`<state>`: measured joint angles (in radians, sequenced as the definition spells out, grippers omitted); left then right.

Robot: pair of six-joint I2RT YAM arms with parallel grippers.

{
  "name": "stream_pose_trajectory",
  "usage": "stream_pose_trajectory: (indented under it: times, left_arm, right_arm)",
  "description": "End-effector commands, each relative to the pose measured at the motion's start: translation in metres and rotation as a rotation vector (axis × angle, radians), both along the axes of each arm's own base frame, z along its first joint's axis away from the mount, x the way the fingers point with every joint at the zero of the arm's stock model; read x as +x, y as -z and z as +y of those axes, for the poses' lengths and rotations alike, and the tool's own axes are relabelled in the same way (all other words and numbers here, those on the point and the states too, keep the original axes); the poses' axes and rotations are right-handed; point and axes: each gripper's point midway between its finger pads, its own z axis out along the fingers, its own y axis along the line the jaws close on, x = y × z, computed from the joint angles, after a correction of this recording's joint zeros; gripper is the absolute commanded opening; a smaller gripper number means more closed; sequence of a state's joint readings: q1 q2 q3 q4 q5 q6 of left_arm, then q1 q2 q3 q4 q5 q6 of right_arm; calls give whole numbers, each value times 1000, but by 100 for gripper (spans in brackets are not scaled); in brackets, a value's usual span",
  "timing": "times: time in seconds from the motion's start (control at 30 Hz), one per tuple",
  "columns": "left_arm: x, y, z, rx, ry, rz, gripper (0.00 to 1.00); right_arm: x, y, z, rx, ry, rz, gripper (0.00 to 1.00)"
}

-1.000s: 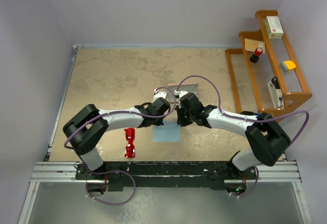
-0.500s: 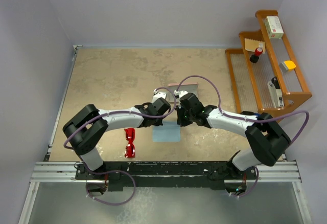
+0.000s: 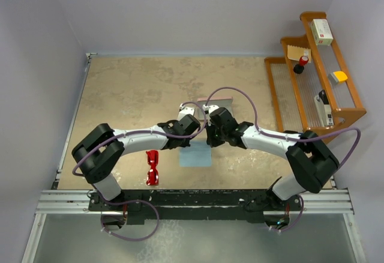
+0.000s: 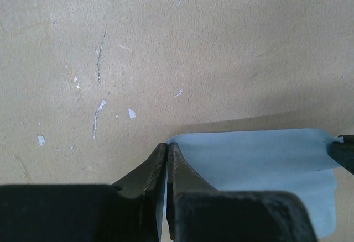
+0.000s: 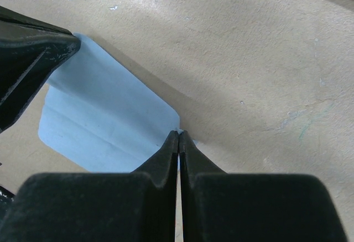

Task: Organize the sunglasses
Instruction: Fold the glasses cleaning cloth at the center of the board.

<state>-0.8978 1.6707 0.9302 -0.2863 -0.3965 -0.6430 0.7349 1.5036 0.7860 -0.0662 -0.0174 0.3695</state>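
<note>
The red sunglasses [image 3: 153, 167] lie on the table near the front, left of the light blue cloth [image 3: 195, 154]. My left gripper [image 3: 188, 137] is shut on the cloth's far left corner, seen in the left wrist view [image 4: 166, 147]. My right gripper [image 3: 209, 139] is shut on the cloth's far right corner, seen in the right wrist view [image 5: 179, 134]. Both hold the far edge of the cloth [image 4: 260, 156] a little off the table. The cloth [image 5: 105, 115] hangs between the two grippers. The pink case [image 3: 217, 102] lies just behind the arms, mostly hidden.
A wooden stepped rack [image 3: 318, 77] stands at the right with a box [image 3: 322, 31], a small red-capped bottle [image 3: 300, 65] and other small items. Grey walls close the table on left, back and right.
Both grippers have moved slightly toward the back with the cloth's far edge. The sunglasses have not moved.
</note>
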Motion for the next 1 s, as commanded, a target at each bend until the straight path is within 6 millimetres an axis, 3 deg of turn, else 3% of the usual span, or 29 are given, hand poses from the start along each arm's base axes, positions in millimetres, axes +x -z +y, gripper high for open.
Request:
stream_pose_trajectory:
  times: [0.0,0.5,0.97]
  left_arm:
    - [14,-33,-10,-53,-18,-76,0]
    - [16,-36,-6,-53,-32,-99,0]
    - [17,-32,-7,-50,-33,-98,0]
  right_arm:
    - [14,-16,12,18,-19,-54,0]
    - [14,-16,10,9,-33,-67,0]
    - [23,-15,21,21,-42,-62,0]
